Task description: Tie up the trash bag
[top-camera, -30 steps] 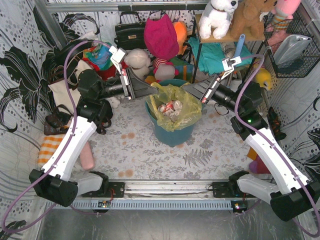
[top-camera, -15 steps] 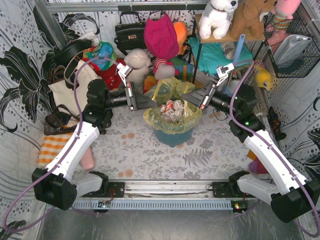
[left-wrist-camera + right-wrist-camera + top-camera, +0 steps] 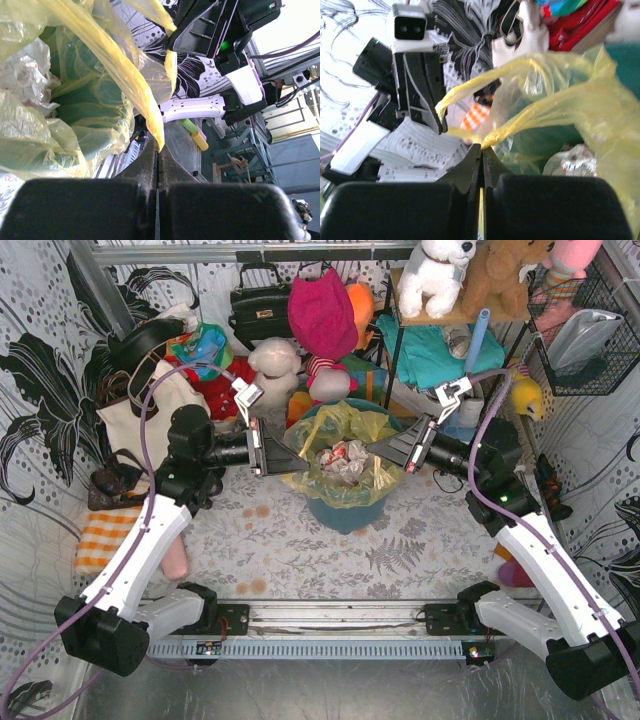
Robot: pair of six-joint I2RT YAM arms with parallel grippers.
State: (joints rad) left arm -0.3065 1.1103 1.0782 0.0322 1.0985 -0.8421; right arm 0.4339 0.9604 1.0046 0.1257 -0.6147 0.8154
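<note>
The trash bag (image 3: 352, 426) in the teal bin (image 3: 346, 513) holds crumpled paper (image 3: 338, 458).

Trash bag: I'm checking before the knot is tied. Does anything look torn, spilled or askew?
Nothing stands out. The trash bag sits in the bin, paper inside, none spilled. The left gripper and right gripper are each shut on a stretched strip of its rim; no tear shows.
</note>
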